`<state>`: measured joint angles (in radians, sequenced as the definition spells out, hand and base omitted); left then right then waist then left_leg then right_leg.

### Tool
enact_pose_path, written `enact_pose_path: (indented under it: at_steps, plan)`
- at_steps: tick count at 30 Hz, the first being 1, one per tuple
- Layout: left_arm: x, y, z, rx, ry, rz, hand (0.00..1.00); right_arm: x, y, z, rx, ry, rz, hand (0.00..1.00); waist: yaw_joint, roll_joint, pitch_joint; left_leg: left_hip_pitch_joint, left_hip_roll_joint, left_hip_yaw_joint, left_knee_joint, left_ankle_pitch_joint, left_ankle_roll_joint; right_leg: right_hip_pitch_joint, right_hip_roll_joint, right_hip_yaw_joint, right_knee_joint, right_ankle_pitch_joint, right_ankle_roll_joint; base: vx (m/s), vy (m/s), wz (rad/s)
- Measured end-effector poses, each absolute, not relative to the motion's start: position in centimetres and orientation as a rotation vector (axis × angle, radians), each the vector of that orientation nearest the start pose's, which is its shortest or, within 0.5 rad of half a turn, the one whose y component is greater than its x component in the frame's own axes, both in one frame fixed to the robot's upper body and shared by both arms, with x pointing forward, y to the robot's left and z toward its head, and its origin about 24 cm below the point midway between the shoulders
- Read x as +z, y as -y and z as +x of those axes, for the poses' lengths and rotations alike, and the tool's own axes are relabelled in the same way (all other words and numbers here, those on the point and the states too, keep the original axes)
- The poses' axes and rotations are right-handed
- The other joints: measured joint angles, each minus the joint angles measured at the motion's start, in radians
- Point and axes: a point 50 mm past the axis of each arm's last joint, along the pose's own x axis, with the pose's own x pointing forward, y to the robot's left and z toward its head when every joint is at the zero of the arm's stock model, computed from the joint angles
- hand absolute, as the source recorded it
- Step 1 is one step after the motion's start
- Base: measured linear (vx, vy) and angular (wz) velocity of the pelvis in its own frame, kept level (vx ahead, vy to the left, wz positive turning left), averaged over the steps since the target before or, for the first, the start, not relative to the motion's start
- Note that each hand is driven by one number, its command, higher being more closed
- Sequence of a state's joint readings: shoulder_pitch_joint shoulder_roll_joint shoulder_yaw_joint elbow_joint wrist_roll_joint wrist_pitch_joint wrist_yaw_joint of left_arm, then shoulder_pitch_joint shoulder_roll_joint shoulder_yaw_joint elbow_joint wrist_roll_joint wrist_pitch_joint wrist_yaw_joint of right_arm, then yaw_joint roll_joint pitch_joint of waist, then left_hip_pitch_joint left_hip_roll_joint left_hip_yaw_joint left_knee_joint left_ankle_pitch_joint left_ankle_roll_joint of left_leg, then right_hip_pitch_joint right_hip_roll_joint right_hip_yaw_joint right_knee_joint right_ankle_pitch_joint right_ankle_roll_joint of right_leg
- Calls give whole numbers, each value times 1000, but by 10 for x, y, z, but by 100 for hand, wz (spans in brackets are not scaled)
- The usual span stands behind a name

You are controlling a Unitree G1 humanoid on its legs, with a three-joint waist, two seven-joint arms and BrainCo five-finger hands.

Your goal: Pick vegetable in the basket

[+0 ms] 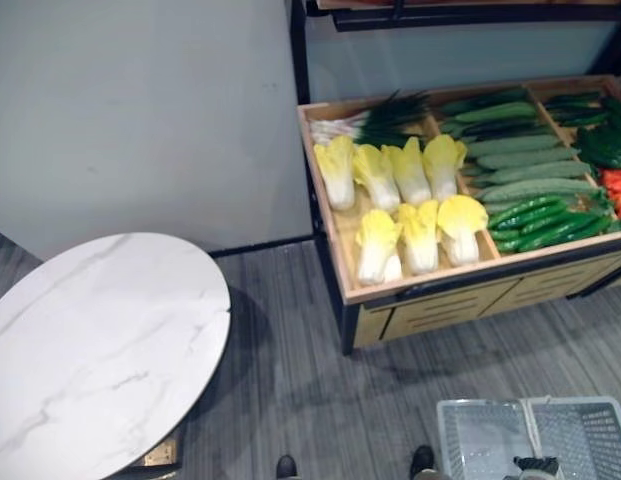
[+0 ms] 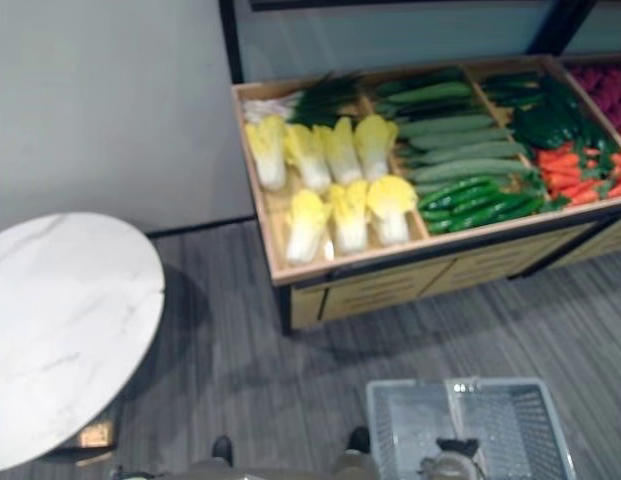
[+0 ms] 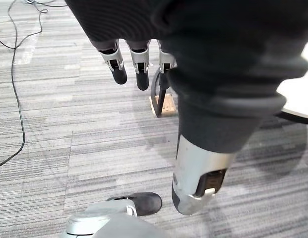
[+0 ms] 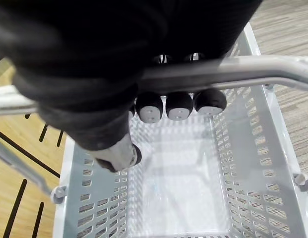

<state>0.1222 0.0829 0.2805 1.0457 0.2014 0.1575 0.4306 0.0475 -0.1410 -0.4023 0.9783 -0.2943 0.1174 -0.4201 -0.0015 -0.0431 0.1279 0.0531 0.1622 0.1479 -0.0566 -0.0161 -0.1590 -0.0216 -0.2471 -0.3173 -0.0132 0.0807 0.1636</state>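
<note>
Closest in, a white mesh basket (image 4: 243,163) is carried by the right hand (image 4: 178,105), whose fingers are curled round the grey handle (image 4: 243,68). Beyond the basket a wooden display stand (image 1: 440,290) is seen, and the vegetables are all laid in its compartments. Well to the left of the basket a round marble tabletop (image 1: 90,350) is seen. Within the stand, pale yellow-leaved cabbages (image 1: 410,215) are laid in two rows in the compartment furthest left of the basket. Cucumbers (image 1: 520,160) are stacked straight beyond the basket, with long green peppers (image 1: 545,220) just in front of them, on the basket's side. Orange carrots (image 2: 575,175) are piled further right. The left hand (image 3: 139,74) is hung above the grey carpet floor (image 3: 69,148), its fingers straight and nothing held in them.
</note>
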Motion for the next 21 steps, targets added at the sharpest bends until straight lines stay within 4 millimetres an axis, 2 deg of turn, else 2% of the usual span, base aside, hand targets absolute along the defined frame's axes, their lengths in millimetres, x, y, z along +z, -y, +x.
enact_pose_path:
  at_steps: [3, 8, 11, 21]
  plan:
    - [-164, -235, 36, 460, -1376, 433, 0, -139, 274, 92, -650, -1128, -406, 100, 2, -6, -18, 32, 0, 29, -15, -1, 0, 9, 3, 27, 1, -4, -5, -26, 20, -24]
    - [-166, -236, 19, 327, -1441, 521, 0, -141, 273, 88, -616, -1143, -390, 100, 1, -8, -39, 39, 0, 32, -20, 0, 1, 10, 4, 31, 1, -8, -8, -10, 4, -6]
    - [-166, -237, 13, 303, -1453, 547, 0, -140, 273, 88, -600, -1141, -410, 100, 2, -2, -43, 38, 0, 28, -21, 1, 1, 12, 4, 27, 1, -11, -3, -13, -2, 3]
    - [-166, -236, 10, 297, -1462, 550, 0, -136, 282, 92, -587, -1113, -463, 100, 2, 17, -54, 40, 1, 6, -28, 3, 1, 25, 4, 9, 1, -12, -2, 8, 2, 5]
